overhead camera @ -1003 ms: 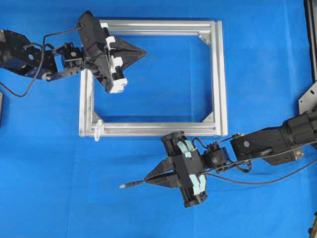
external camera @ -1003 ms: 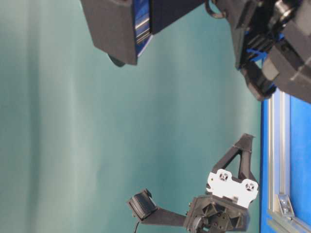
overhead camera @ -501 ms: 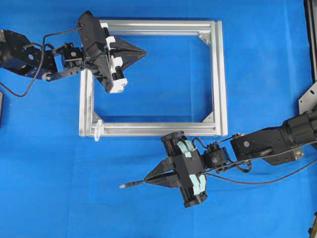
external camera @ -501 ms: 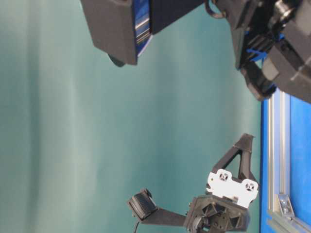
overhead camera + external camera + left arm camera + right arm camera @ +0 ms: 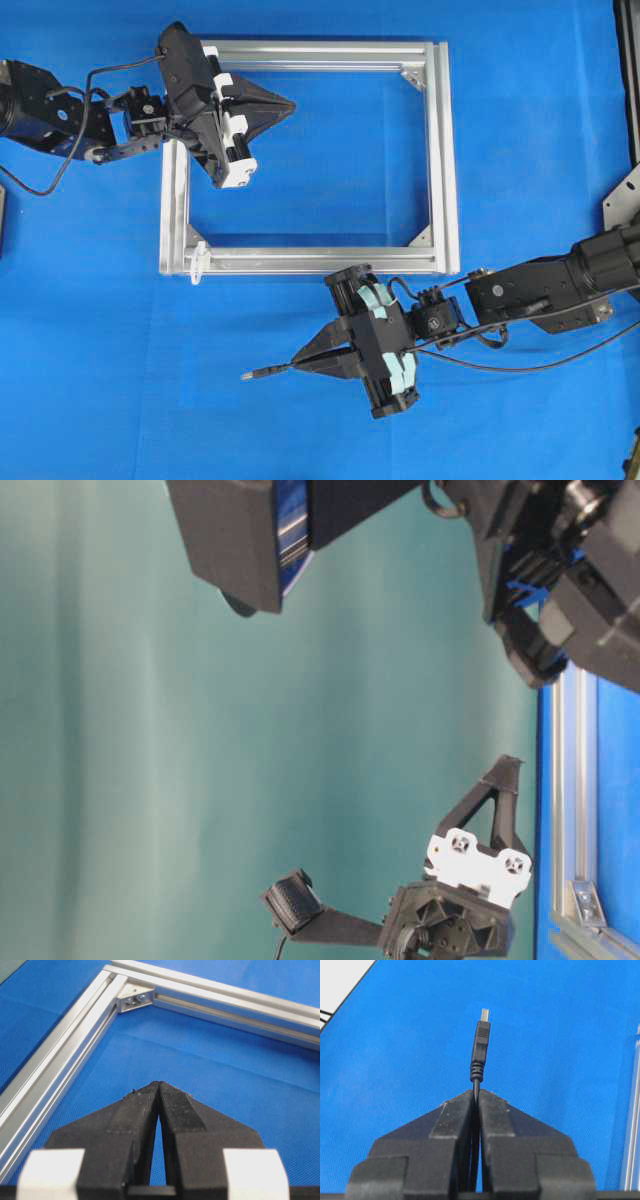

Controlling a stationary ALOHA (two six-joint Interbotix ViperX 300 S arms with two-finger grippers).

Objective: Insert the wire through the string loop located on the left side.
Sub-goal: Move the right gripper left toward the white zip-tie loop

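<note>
My right gripper (image 5: 297, 365) (image 5: 477, 1091) is shut on the wire (image 5: 268, 371), just behind its slim black plug (image 5: 481, 1045). The plug's silvery tip points left over the blue mat, below and to the right of the string loop (image 5: 196, 262). That small whitish loop hangs at the lower left corner of the square aluminium frame (image 5: 440, 150). My left gripper (image 5: 290, 104) (image 5: 159, 1083) is shut and empty, hovering inside the frame near its upper left corner. In the left wrist view the string loop is out of sight.
A metal corner bracket (image 5: 134, 998) sits in the frame's corner ahead of my left gripper. One frame rail (image 5: 632, 1125) runs along the right edge of the right wrist view. Black arm cables (image 5: 540, 362) trail at the right. Blue mat lies all around.
</note>
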